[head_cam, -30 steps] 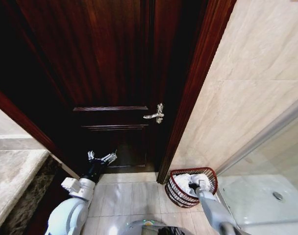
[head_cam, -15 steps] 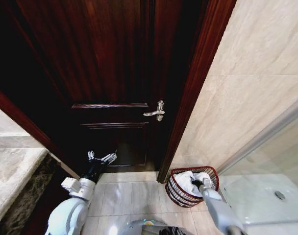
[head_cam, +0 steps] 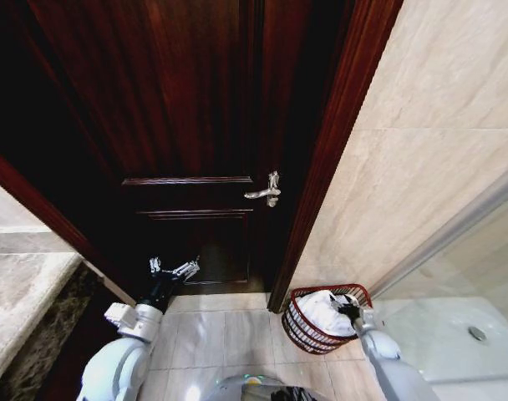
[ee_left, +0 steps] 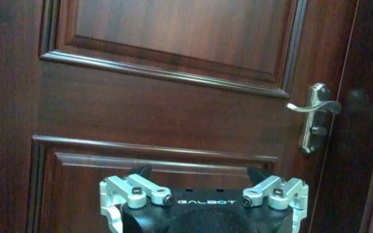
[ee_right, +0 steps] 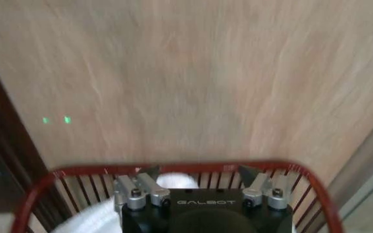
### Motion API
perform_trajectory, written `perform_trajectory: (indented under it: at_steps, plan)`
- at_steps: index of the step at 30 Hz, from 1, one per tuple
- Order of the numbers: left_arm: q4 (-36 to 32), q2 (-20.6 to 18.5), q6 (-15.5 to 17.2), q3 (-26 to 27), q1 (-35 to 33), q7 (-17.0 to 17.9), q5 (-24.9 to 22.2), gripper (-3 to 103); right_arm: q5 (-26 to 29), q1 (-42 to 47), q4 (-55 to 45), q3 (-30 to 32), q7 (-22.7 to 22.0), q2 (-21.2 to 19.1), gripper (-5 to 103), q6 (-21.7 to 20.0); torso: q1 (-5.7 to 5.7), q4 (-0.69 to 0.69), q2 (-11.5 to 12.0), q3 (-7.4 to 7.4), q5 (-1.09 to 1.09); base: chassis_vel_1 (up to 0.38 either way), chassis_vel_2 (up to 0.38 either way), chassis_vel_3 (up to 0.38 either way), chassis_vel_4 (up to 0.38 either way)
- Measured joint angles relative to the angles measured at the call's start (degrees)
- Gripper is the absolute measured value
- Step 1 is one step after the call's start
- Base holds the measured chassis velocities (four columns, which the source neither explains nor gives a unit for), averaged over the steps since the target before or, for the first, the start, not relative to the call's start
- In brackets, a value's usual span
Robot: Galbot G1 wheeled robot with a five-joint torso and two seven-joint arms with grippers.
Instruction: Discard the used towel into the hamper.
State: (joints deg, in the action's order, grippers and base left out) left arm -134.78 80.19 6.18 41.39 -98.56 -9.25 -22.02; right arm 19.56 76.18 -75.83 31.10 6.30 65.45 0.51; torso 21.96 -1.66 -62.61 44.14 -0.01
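The hamper (head_cam: 323,318) sits on the floor, wedged between the door frame (head_cam: 321,180) and the tiled wall (head_cam: 421,142), the white towel (head_cam: 325,313) inside. The right gripper (head_cam: 351,311) hovers over its rim, fingers released; the left gripper (head_cam: 172,268), fingers spread, faces the door (head_cam: 187,125).

- The dark reddish-brown wire hamper (head_cam: 322,322), at lower right of the head view, is hemmed by the beige tiled wall (head_cam: 421,142) and dark wooden door frame (head_cam: 321,192).
- Its open top is partly filled by a white towel (head_cam: 323,311).
- Bare floor tiles (head_cam: 225,338) are left open at lower centre.

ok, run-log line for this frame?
towel: in hamper | right hand: open, over hamper | left hand: open, idle by door
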Motion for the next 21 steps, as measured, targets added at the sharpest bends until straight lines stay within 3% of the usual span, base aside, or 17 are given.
perform_trajectory:
  at_steps: [6, 21]
  plan:
    - [0.0, 0.0, 0.0, 0.0, 0.0, 0.0, 0.0, 99, 0.3, 8.6, -13.2, 3.8, -2.8, 0.6, 100, 1.2, 0.05, 0.00, -0.1, 0.06, 0.00, 0.000, 0.000, 0.000, 0.000]
    - [0.0, 0.0, 0.0, 0.0, 0.0, 0.0, 0.0, 99, -2.9, 27.5, -41.8, 7.6, -6.0, 6.1, 100, 7.5, 0.13, -0.01, -0.3, 0.15, 0.00, 0.000, 0.000, 0.000, 0.000]
